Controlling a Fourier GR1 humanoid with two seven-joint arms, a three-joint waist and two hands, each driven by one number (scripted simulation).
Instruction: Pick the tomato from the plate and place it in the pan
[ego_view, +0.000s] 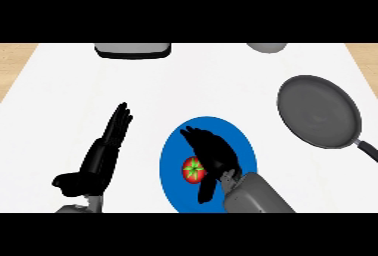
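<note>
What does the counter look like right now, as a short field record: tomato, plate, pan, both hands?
tomato: red tomato with green stem, lying on the plate, partly hidden by the right hand
plate: round blue plate, near the counter's front edge
pan: dark grey round frying pan, right of the plate, nothing in it, handle pointing to the lower right
right hand: black right hand over the plate, fingers straight, beside the tomato
left hand: black left hand left of the plate, open, resting

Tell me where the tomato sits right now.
In the head view the tomato lies on the blue plate, low and centre, just left of the right hand hovering over the plate; the pan is off to the upper right.
</note>
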